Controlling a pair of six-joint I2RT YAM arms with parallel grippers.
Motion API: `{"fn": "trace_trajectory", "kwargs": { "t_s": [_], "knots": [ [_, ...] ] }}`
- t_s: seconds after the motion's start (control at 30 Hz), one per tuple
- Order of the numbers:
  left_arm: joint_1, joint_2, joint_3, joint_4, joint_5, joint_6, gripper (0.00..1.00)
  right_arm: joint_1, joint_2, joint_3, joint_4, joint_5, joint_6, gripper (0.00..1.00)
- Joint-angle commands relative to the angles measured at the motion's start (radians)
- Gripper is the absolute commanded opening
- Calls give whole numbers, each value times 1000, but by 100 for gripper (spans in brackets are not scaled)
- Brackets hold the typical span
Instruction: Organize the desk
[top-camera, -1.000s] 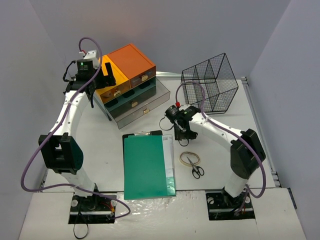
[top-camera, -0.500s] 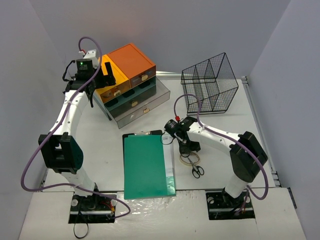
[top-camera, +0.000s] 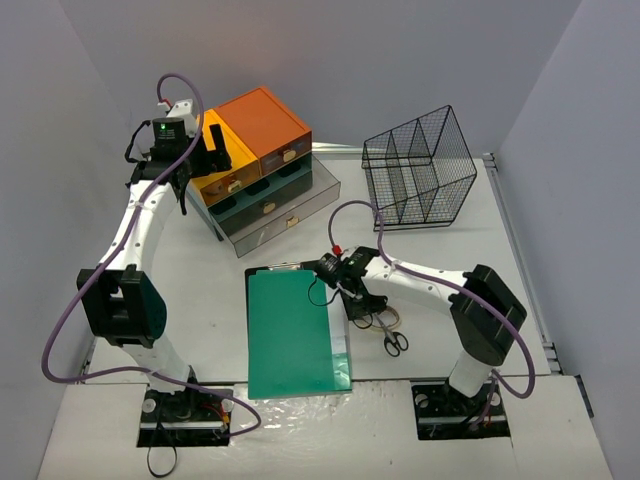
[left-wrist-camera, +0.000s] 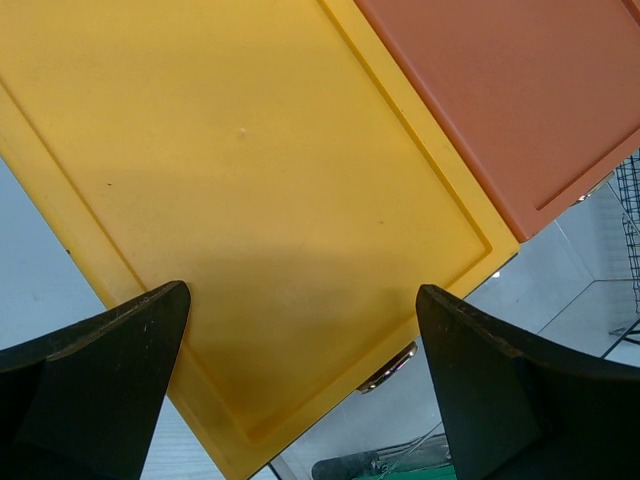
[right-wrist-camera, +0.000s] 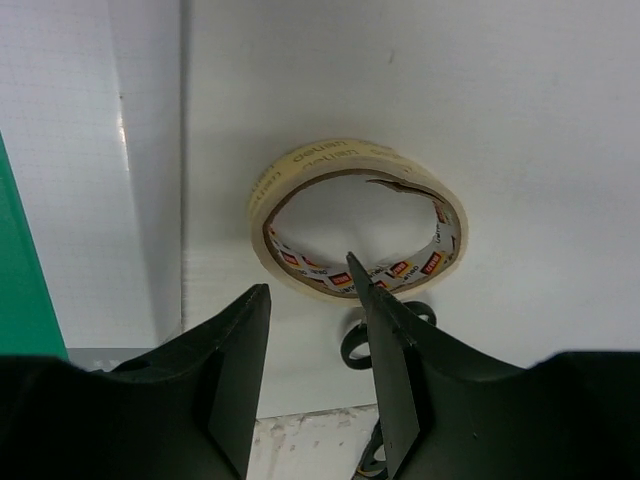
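desk (top-camera: 200, 290) | drawer unit (top-camera: 265, 185) | wire basket (top-camera: 420, 165) | green clipboard (top-camera: 290, 335) | tape roll (right-wrist-camera: 330, 157) beside scissors (top-camera: 394, 342)

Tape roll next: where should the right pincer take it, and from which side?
Pinch the near wall of the tape roll from straight above, one finger in the hole, one outside: it lies flat on the desk, ring open upward. The scissors lie close there.

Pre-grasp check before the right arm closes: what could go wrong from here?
1. The right end effector appears to straddle the near wall of the flat cream tape roll; the thin ring could slip or tip on closing.
2. The black-handled metal scissors lie right beside that roll, so their handles may get snagged.
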Motion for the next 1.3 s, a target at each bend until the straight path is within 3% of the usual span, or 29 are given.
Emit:
{"fn": "trace_trajectory", "kwargs": {
  "t_s": [0.0, 0.53, 1.03, 1.13, 1.27],
  "knots": [
    [25, 8, 0, -158, -33, -13, 97, 25, 17, -6, 17, -18, 2, 40],
    [25, 3, 7, -171, -35, -3, 97, 40, 68, -41, 119, -22, 23, 36],
    [25, 6, 6, -175, -35, 5, 97, -36, 88, -53, 184, 9, -1, 36],
    [25, 7, 6, -175, -33, 7, 97, -56, 88, -61, 196, -4, -7, 29],
    [25, 9, 8, -177, -35, 8, 97, -70, 82, -80, 218, -42, -10, 10]
  ]
}}
